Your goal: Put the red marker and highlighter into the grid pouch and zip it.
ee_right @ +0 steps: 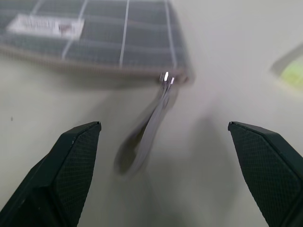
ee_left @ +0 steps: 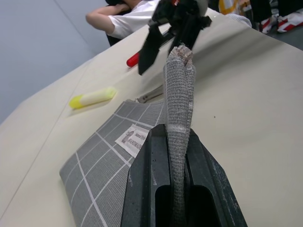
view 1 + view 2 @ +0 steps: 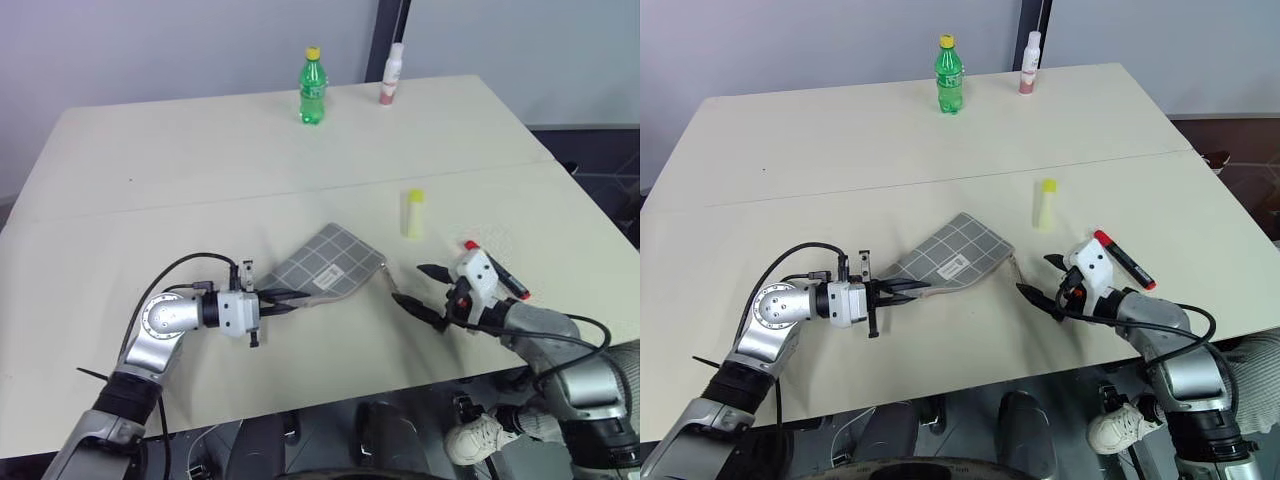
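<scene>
As seen from the left eye view, the grid pouch (image 3: 325,265) lies on the pale bench (image 3: 200,180), with the left gripper (image 3: 290,301) closed on its near-left corner. The right gripper (image 3: 424,290) hovers just beside the pouch's right end, jaws spread wide and gripping nothing. The highlighter (image 3: 414,213) lies beyond it, apart from the pouch. A green bottle (image 3: 312,88) and a white bottle (image 3: 392,76) stand at the far edge.

The right eye view adds what the left eye view partly hides: the red marker (image 3: 1124,259) lies fully exposed on the bench just behind the right wrist, well apart from the pouch.

The left wrist view shows the grip directly: the jaws are clamped on a bunched, raised strip of pouch fabric, the white label (image 2: 132,140) face up beside them. The opposite gripper stands open past the fabric's end, with a person's arm (image 2: 106,19) in a white sleeve in the background.

The right wrist view shows the pull tab (image 1: 147,137) trailing from the pouch's zipper end onto the bench, lying between the two separated fingertips (image 1: 78,142) and touching neither.
</scene>
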